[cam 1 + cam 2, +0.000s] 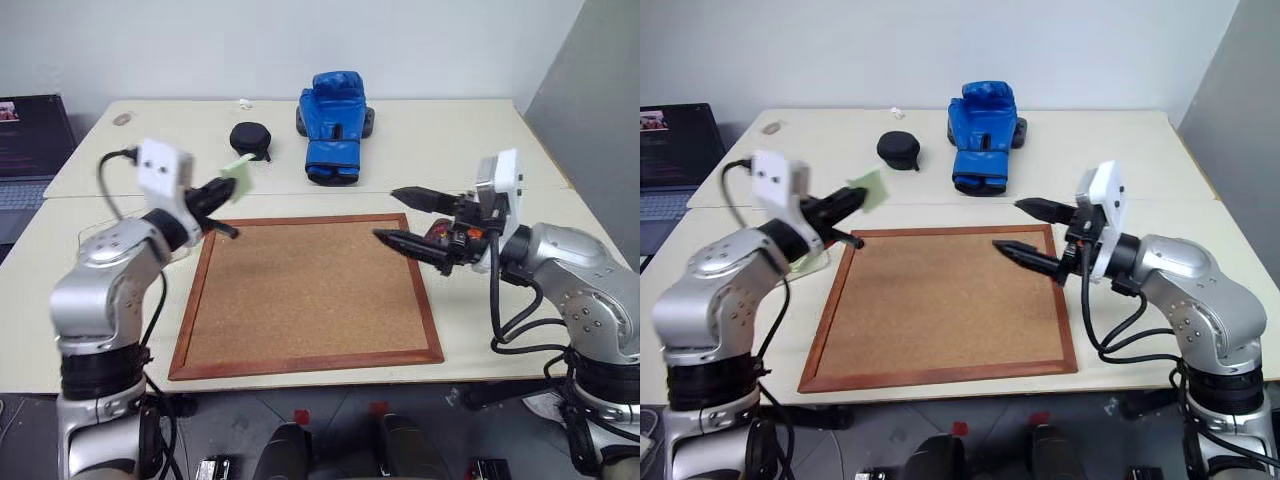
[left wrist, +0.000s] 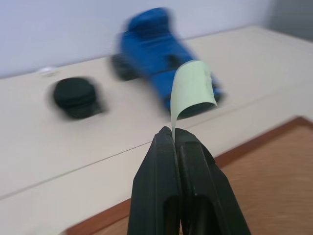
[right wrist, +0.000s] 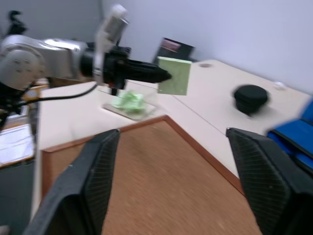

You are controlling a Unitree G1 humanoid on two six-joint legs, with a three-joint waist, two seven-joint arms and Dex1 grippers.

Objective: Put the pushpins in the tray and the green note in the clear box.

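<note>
My left gripper (image 1: 225, 186) is shut on the lower edge of the green note (image 1: 238, 170), a pale green slip held up in the air past the cork board's far left corner. The wrist view shows the note (image 2: 193, 90) curling above the closed fingertips. The clear box (image 3: 142, 93) sits on the table below and behind that gripper, with a heap of pale green slips (image 3: 128, 101) in it. My right gripper (image 1: 388, 214) hangs open and empty over the board's right edge, pointing left. A dark dish with red bits, probably the tray (image 1: 440, 232), shows behind its fingers. The pushpins are hidden.
A cork board (image 1: 310, 290) with a wooden frame lies in the middle of the table. A blue boxing glove (image 1: 333, 125) and a black round zip case (image 1: 250, 138) rest at the back. A laptop (image 1: 30, 140) stands off the table's left side.
</note>
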